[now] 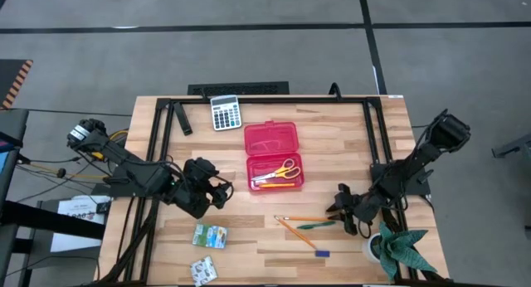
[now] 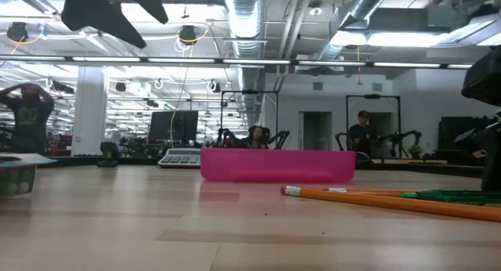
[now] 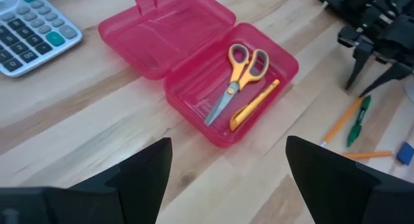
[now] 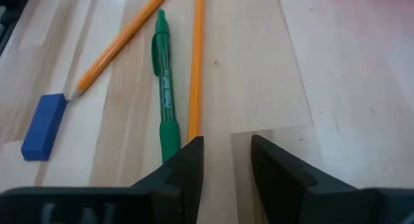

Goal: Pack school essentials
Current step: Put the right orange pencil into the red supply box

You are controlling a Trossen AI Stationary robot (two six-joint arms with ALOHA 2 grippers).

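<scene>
The red hinged case (image 1: pixel 274 158) lies open on the table; the yellow-handled scissors (image 3: pixel 236 72) and a yellow pen (image 3: pixel 255 104) lie in its near half. Two orange pencils (image 4: pixel 196 62) (image 4: pixel 123 39), a green pen (image 4: pixel 165 88) and a blue piece (image 4: pixel 43 127) lie on the wood near my right gripper (image 4: pixel 226 162). It is open by a narrow gap, just above one pencil's end and beside the pen. My left gripper (image 3: pixel 226 175) is wide open, left of the case and pointing at it. Two green-and-white packets (image 1: pixel 210 235) (image 1: pixel 203 270) lie flat near the table's near left.
A grey calculator (image 1: pixel 225 113) sits by the far edge, left of the case's lid. A white pot with green leaves (image 1: pixel 397 247) stands at the near right corner beside my right arm. Black frame rails (image 1: pixel 375 129) run along the table's sides. People show in the room beyond.
</scene>
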